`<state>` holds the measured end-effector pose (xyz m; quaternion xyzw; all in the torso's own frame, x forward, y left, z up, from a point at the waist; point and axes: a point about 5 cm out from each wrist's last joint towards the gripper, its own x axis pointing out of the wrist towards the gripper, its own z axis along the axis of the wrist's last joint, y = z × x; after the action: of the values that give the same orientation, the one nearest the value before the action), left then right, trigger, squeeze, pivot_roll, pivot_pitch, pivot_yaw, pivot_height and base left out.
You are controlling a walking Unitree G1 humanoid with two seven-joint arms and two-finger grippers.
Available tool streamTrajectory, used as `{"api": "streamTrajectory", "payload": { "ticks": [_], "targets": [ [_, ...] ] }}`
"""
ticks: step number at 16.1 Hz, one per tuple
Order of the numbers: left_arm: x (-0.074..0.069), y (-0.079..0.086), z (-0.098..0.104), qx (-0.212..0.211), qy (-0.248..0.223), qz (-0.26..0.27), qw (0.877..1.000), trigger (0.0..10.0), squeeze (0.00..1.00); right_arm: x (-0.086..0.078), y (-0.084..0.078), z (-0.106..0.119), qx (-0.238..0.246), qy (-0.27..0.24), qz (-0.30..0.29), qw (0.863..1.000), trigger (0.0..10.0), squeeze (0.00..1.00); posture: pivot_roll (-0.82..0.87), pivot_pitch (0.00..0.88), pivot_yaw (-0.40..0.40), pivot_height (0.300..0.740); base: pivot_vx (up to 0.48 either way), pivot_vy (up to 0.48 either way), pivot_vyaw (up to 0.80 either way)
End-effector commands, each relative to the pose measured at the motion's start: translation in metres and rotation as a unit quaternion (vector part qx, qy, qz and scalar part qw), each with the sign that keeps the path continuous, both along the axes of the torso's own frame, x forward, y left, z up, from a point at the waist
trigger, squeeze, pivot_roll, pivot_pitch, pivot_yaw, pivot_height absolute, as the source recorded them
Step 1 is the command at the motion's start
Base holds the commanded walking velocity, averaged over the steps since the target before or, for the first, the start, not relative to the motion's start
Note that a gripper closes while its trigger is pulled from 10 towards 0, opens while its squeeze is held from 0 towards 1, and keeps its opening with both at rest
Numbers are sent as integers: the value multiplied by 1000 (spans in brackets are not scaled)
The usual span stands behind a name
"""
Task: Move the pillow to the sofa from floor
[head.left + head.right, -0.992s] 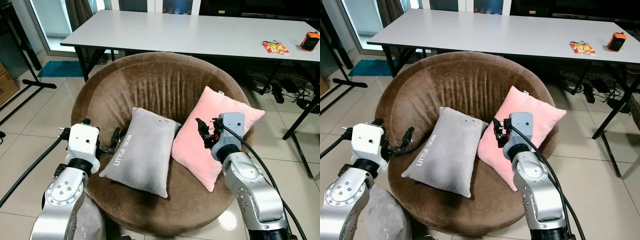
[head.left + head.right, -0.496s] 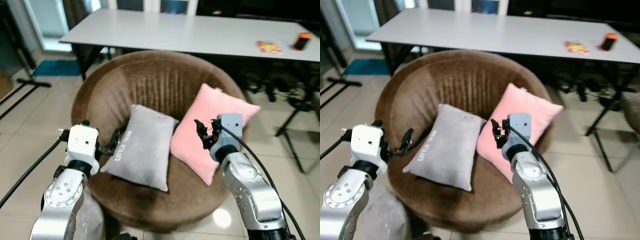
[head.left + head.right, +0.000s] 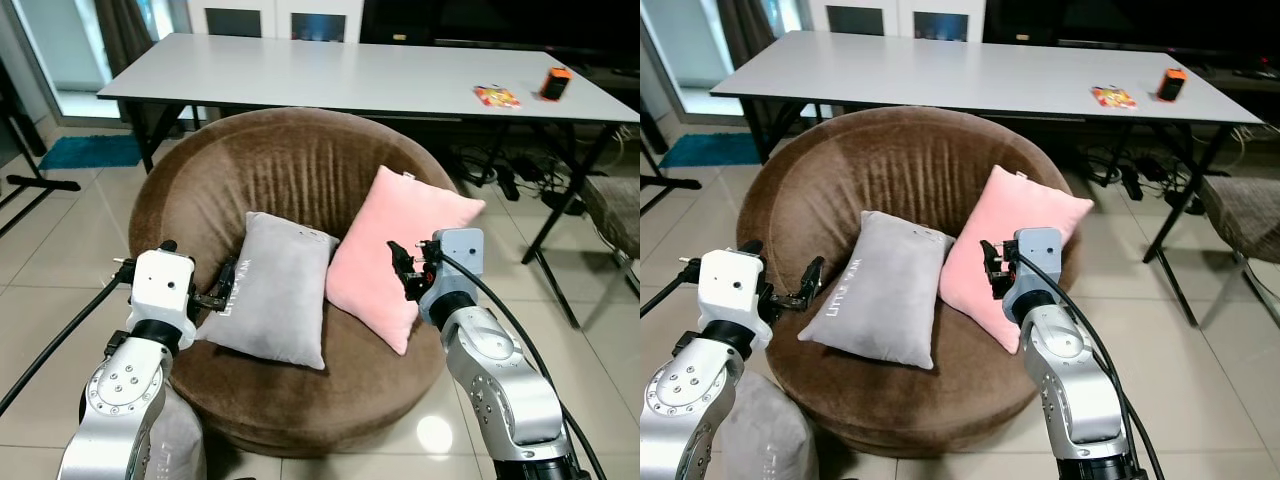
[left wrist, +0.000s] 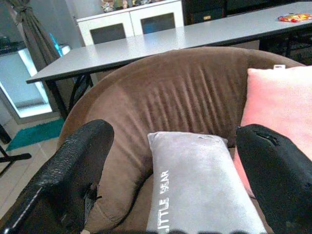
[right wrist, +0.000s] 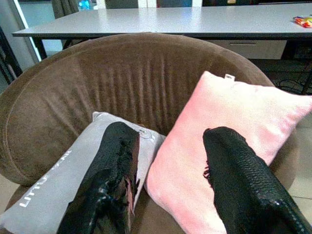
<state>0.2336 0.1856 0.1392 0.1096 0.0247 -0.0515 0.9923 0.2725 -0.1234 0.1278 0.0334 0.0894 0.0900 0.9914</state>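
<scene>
A grey pillow [image 3: 275, 300] printed "LITTLE BEAR" lies on the seat of a round brown sofa [image 3: 290, 170]. A pink pillow [image 3: 400, 235] leans against its right side. My left gripper [image 3: 222, 290] hovers open just off the grey pillow's left edge, holding nothing. In the left wrist view, its fingers [image 4: 73, 161] frame the grey pillow [image 4: 195, 195]. My right gripper [image 3: 403, 270] is open in front of the pink pillow's lower part, also holding nothing. A grey cushion-like lump [image 3: 760, 440] sits on the floor under my left arm, mostly hidden.
A long white table [image 3: 330, 75] stands behind the sofa, with a snack packet [image 3: 497, 96] and an orange object [image 3: 554, 83] on it. Cables lie on the tiled floor beneath. A chair seat [image 3: 612, 205] is at the right and a blue mat [image 3: 85, 150] at the far left.
The whole picture has shifted: the camera has drawn back from the sofa and turned a little right. Both pillows lie as before, and both grippers stay open.
</scene>
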Motion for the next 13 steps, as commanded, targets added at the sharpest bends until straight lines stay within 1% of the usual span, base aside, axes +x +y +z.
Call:
{"api": "streamTrajectory", "payload": {
  "ticks": [1,13],
  "targets": [
    [1,-1,2,-1,-2,-3,1000,10000,0,2,-2,4,0,-6,-3,1000,10000,0,34,0,1,740,-240,0,0],
    [2,0,2,-2,-3,2,1000,10000,0,4,0,4,0,-4,3,1000,10000,0,35,0,0,740,-245,0,0]
  ]
}}
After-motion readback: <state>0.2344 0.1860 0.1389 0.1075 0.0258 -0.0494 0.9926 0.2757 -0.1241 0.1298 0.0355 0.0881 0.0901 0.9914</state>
